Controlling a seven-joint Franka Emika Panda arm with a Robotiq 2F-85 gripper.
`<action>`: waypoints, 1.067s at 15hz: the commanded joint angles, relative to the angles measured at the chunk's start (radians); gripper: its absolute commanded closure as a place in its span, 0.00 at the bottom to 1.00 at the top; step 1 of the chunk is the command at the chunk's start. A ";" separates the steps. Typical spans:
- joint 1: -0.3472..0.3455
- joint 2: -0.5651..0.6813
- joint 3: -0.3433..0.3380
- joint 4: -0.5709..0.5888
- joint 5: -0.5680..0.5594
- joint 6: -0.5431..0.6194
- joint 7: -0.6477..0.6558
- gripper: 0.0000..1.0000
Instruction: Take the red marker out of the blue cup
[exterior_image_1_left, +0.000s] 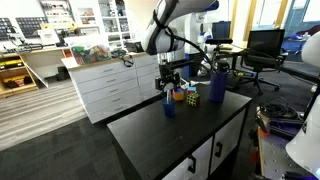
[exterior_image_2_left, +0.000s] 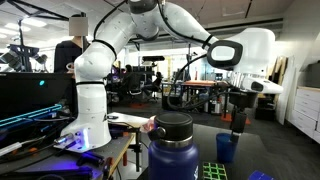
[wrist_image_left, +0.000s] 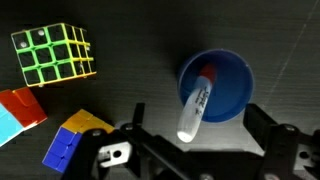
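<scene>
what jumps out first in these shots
In the wrist view the blue cup sits directly under the open gripper, with the marker leaning inside it. A multicoloured puzzle cube lies beside it on the black table, and a large dark blue bottle fills the foreground of an exterior view.

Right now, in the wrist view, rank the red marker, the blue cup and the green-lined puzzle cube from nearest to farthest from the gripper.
From the gripper:
1. red marker, between the fingers, leaning in the cup.
2. blue cup, around it, centre right.
3. puzzle cube, upper left.
</scene>
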 joint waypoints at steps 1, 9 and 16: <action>-0.007 -0.018 -0.004 0.004 0.027 0.003 -0.042 0.00; -0.009 -0.016 -0.005 0.006 0.026 0.019 -0.084 0.51; -0.007 -0.007 -0.005 -0.002 0.032 0.043 -0.119 0.93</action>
